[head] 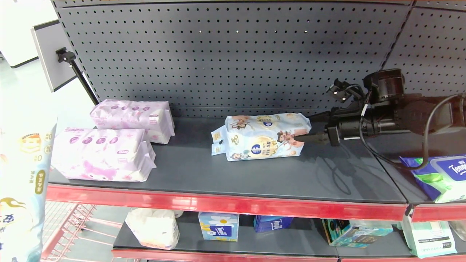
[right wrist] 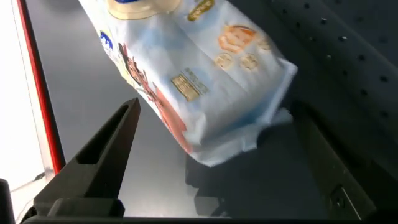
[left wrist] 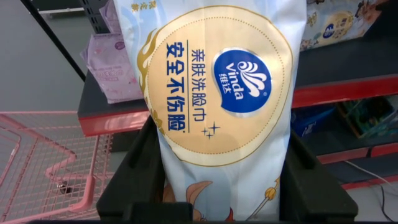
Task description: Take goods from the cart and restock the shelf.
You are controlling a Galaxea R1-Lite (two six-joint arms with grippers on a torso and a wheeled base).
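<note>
**A:** Centre frame, we've got the white-and-blue cartoon-printed soft pack (head: 262, 136) lying flat on the dark grey shelf with the red front edge (head: 225, 203).

**B:** Our right gripper (head: 305, 128) sits at its right end. The jaws are spread wide with the pack's end between them, nothing clamped.

**A:** At the far left edge we see the pale blue pack with the round gold label (head: 22, 182).

**B:** Our left gripper (left wrist: 221, 162) is clamped on it, a black finger on each side, beside the pink wire cart (head: 69, 225) at lower left.

The middle tissue pack (head: 262, 136) is pale blue with cartoon pictures, the lower-left pack (head: 103, 154) pink with purple spots, the shelf edge (head: 225, 204) red.
</note>
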